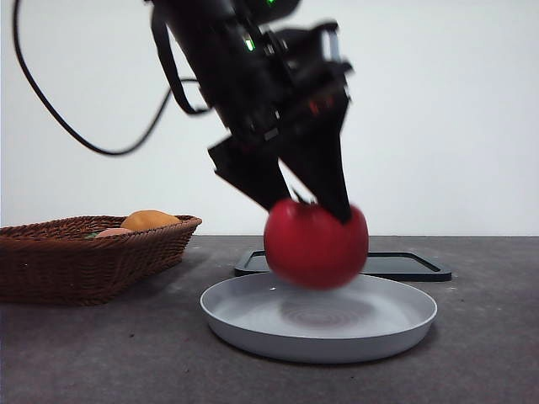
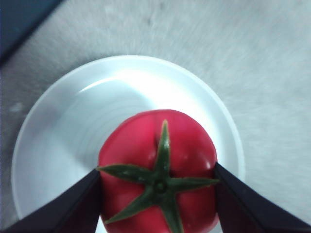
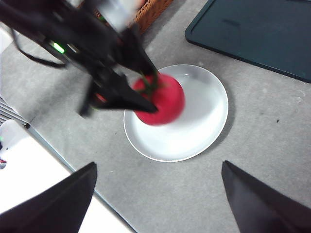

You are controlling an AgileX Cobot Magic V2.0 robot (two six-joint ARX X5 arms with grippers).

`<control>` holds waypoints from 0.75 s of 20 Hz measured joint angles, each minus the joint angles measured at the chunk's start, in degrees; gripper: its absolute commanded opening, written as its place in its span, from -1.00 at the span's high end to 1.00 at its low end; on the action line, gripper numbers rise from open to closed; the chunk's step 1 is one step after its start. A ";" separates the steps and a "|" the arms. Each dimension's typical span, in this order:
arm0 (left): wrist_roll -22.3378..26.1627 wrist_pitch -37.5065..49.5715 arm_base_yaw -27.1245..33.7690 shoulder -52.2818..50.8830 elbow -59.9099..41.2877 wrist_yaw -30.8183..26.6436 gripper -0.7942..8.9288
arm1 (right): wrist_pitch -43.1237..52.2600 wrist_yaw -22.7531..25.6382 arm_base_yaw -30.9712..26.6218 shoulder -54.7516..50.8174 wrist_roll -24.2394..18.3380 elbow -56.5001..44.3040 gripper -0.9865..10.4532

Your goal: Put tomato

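The glossy red tomato point(image 1: 316, 244) with its green spiky stem hangs mid-frame just above the white round plate point(image 1: 253, 324), clamped between the left gripper's point(image 2: 158, 187) jaws. Its outline is motion-blurred. The right gripper's point(image 3: 158, 194) jaws are spread, empty.

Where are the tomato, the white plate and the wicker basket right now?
tomato point(image 1: 313, 246): front view, on its red front face.
white plate point(image 1: 253, 324): front view, on its near outer wall, left of centre.
wicker basket point(image 1: 59, 265): front view, on its woven side wall.
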 measured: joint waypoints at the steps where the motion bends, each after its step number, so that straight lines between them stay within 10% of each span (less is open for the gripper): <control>1: 0.24 0.85 -0.20 0.85 0.00 -1.27 0.39 | 0.00 0.02 0.00 0.00 0.00 0.00 0.11; 8: 0.63 1.64 -1.44 2.93 0.00 -2.01 -0.07 | 0.00 0.02 0.00 0.00 0.00 0.00 0.11; 15: 0.44 1.68 -1.44 2.91 0.02 -2.03 -0.08 | 0.00 0.02 0.00 0.00 0.00 0.00 0.11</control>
